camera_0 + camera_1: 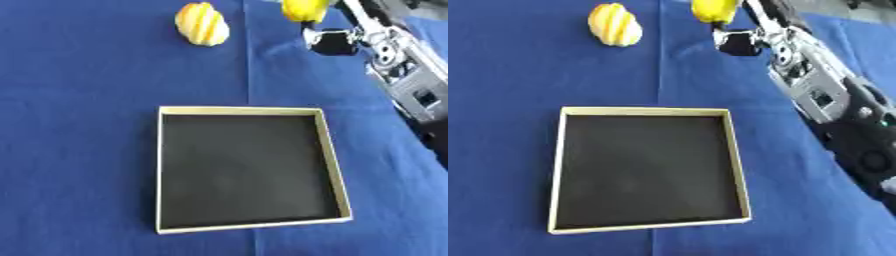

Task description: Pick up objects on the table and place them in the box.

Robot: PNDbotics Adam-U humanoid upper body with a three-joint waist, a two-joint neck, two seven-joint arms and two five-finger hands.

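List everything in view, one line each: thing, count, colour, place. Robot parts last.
box: one, cream rim with black inside, centre of the table, nothing in it.
ribbed bread roll: one, yellow with pale stripes, on the cloth beyond the box, to the left.
yellow object: one, plain yellow, at the top edge right of the ribbed bread roll, cut off by the frame, at the right hand's fingers.
cloth: one, blue, covering the table.
right arm: one, silver and black, coming in from the right side toward the top.
right hand: one, black and silver, at the yellow object; whether it grips it cannot be told.
left hand: not in view.
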